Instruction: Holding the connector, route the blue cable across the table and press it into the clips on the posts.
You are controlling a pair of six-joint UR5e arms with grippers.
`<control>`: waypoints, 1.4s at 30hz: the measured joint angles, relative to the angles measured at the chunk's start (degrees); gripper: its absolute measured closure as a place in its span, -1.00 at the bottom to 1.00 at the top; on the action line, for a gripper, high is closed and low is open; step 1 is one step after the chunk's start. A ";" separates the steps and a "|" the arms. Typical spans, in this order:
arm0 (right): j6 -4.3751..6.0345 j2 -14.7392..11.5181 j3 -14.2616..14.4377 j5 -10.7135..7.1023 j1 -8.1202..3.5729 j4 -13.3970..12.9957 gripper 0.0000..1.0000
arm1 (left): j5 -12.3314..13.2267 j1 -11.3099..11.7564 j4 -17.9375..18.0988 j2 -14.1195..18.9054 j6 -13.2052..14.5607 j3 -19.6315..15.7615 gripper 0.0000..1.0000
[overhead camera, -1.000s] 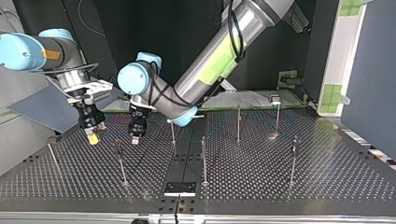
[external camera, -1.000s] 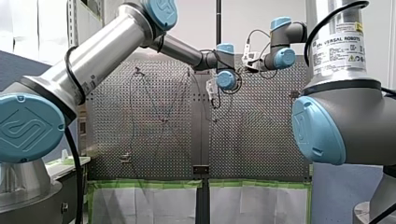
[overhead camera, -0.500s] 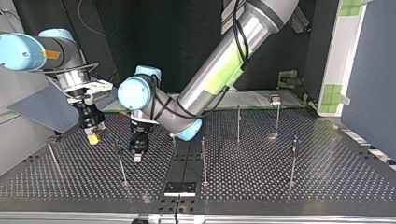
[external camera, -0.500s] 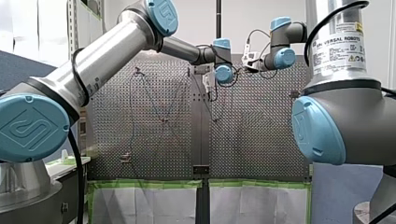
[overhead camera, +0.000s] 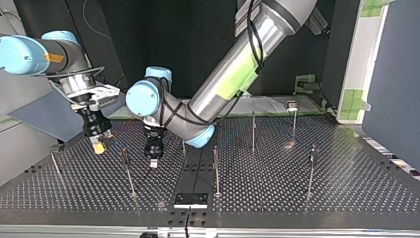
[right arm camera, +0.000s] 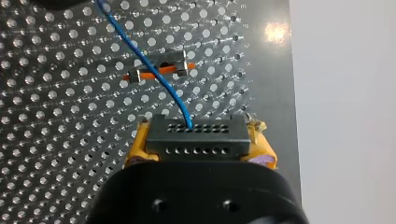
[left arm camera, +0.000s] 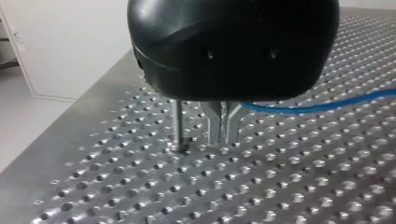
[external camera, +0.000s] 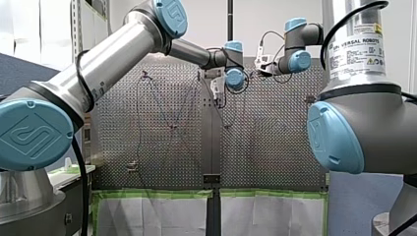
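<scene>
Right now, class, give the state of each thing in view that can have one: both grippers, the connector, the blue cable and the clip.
right gripper, shut on the connector.
connector, clamped, with the cable leaving its face.
left gripper, shut on the blue cable.
blue cable, curved, running from the connector across the clip.
clip, crossed by the cable; cannot tell if the cable is seated.

Pale wall beyond the perforated table — black backdrop opposite, green tape along the near edge
</scene>
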 joint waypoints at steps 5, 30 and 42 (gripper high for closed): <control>0.00 0.00 0.00 0.00 0.00 0.00 1.00 | 0.01 0.14 -0.91 0.07 -1.71 -1.17 -1.00; 0.00 0.00 0.00 0.00 0.00 0.00 1.00 | 3.14 -0.32 -4.76 6.38 -9.53 -7.47 -1.00; 0.00 0.00 0.00 0.00 0.00 0.00 1.00 | 6.31 -2.62 -6.51 12.09 -9.64 -13.18 -1.00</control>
